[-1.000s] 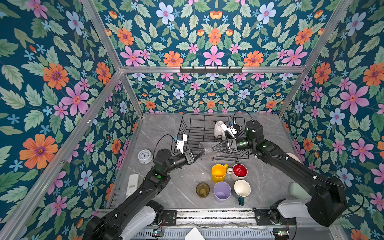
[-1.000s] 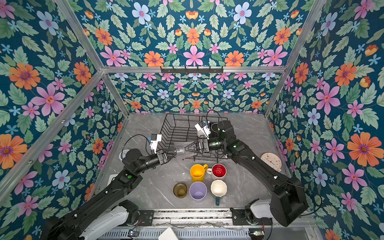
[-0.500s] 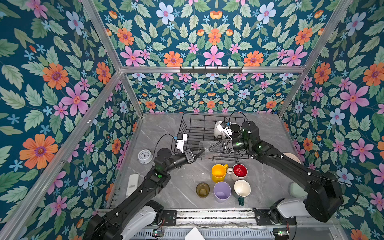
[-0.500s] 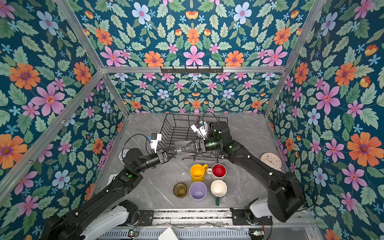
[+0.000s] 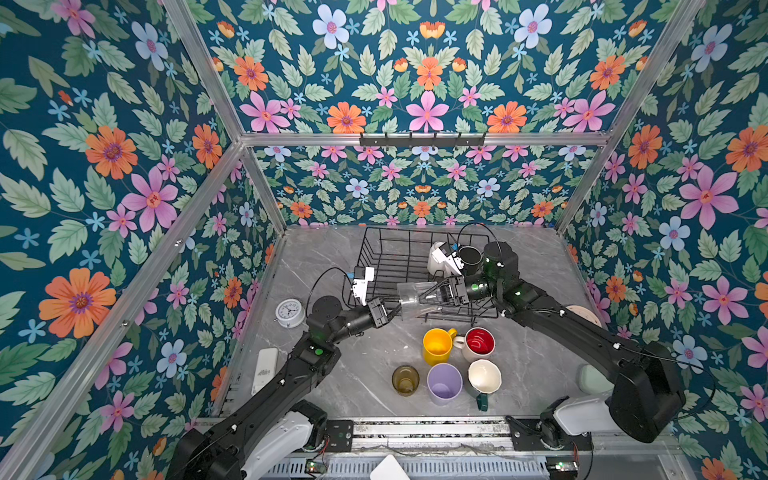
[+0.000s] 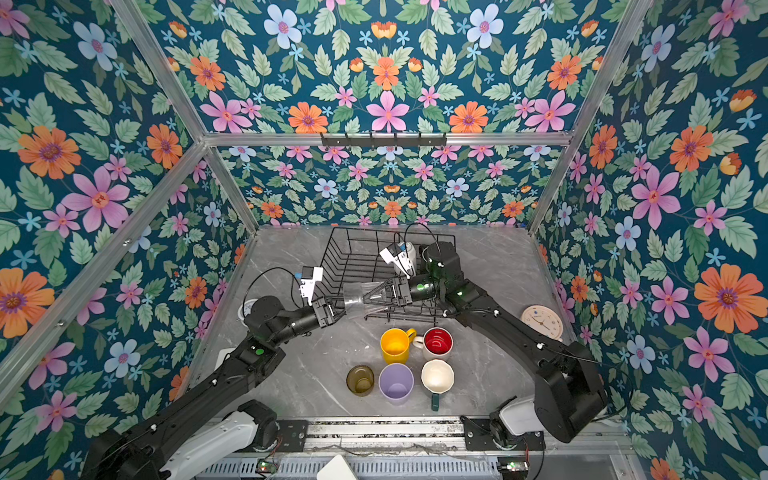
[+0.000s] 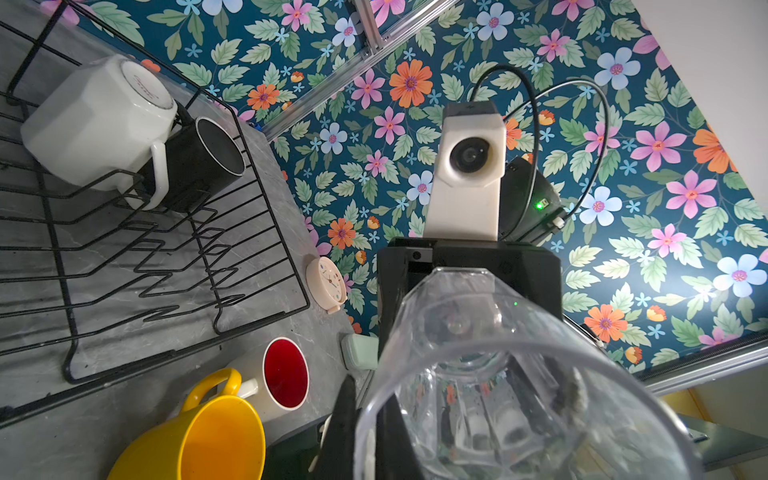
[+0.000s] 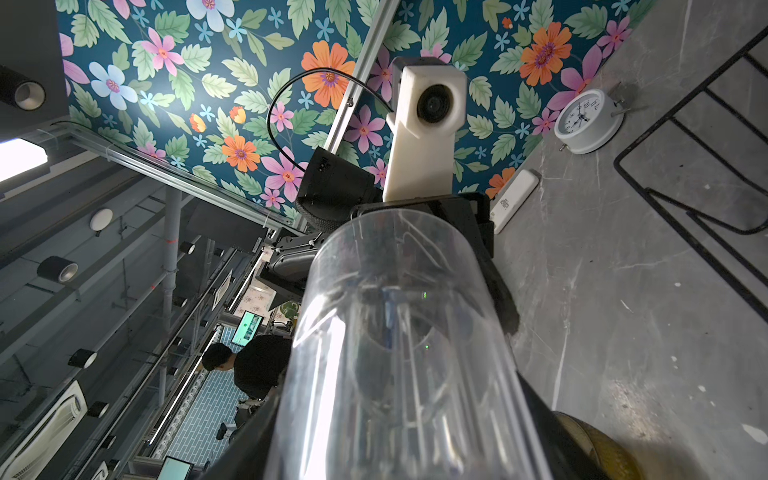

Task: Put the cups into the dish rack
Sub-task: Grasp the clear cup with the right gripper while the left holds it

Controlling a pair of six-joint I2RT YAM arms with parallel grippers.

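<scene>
Jaws of the left gripper (image 5: 392,311) clench the clear glass (image 5: 415,296) rim beside the dish rack (image 5: 395,262); the right gripper (image 5: 422,297) flanks its base, and I cannot tell whether it grips.

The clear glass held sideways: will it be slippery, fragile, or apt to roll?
The clear glass has smooth, shiny walls, so it probably slips easily. Its walls look thin: likely light, perhaps breakable. Round and tapered, it would likely roll if laid down.

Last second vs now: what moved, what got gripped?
The right gripper moved toward the left gripper and narrowed its jaws around the clear glass; firm grip unclear. Unchanged: left gripper clamped on the glass; white mug and black mug in the dish rack; five cups on the table.
</scene>
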